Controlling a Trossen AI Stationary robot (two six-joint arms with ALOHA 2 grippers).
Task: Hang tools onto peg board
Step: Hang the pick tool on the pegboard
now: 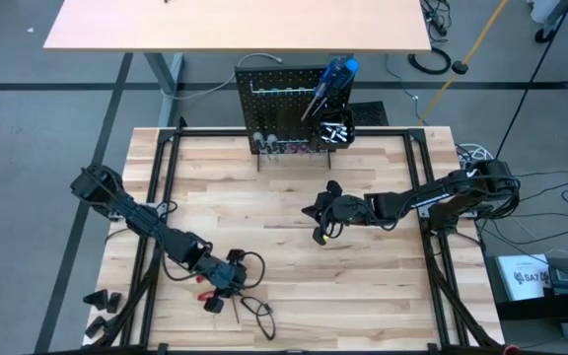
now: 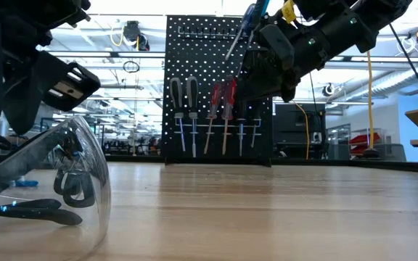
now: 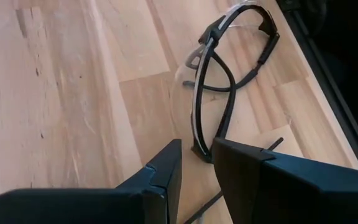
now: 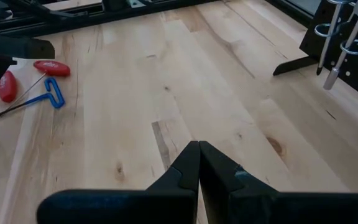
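The black peg board (image 1: 289, 104) stands at the table's far edge. Screwdrivers (image 2: 202, 116) hang on it in a row, and blue-handled ones (image 1: 335, 79) stick up from its bin. Red-handled tools (image 4: 51, 67) and a blue T-handle key (image 4: 53, 94) lie near the front left. Clear safety glasses (image 3: 229, 68) lie by the near edge. My left gripper (image 3: 197, 155) is low over the table and open, a hinge corner of the glasses just beyond its fingertips. My right gripper (image 4: 198, 149) hovers shut and empty over the table's middle (image 1: 319, 215). My left gripper comes slanting down beside the hinge corner of the glasses, whose temple ends lie farther off. A clear space shows beside one finger. Whether the other finger (image 3: 229, 162) touches them, I cannot tell. The glasses rest on the table.
A thin metal rod (image 3: 272, 144) lies on the wood under my left gripper. Black frame rails (image 1: 156, 197) run along the table's left and right sides. Bare wood stretches between my right gripper and the peg board. A second table (image 1: 235, 25) stands beyond the board.
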